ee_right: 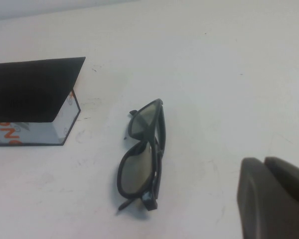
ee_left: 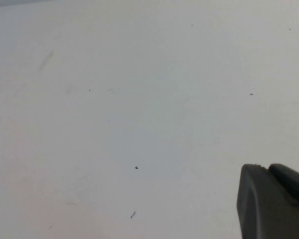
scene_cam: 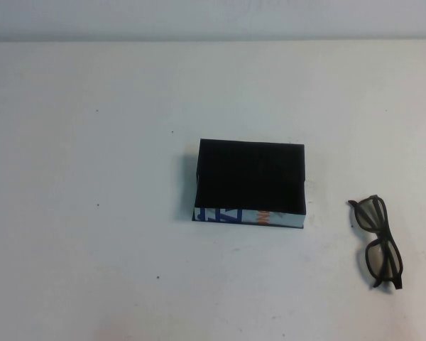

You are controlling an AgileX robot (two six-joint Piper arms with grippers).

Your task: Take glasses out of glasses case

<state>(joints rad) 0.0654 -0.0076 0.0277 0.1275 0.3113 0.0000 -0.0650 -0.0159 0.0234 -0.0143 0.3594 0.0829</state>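
Observation:
The glasses case point(scene_cam: 250, 177) is a shallow black box, open on top and with nothing inside, at the middle of the table, its white printed edge facing me. The dark-framed glasses point(scene_cam: 383, 259) lie folded on the table to the right of the case, apart from it. The right wrist view shows the glasses point(ee_right: 139, 167) beside the case point(ee_right: 32, 94). My right gripper point(ee_right: 264, 162) is shut and empty, hovering near the glasses without touching them. My left gripper point(ee_left: 266, 169) is shut and empty over bare table. Neither gripper shows in the high view.
The white table point(scene_cam: 92, 213) has small dark specks on it. Its far edge meets a pale wall point(scene_cam: 213, 18) at the back.

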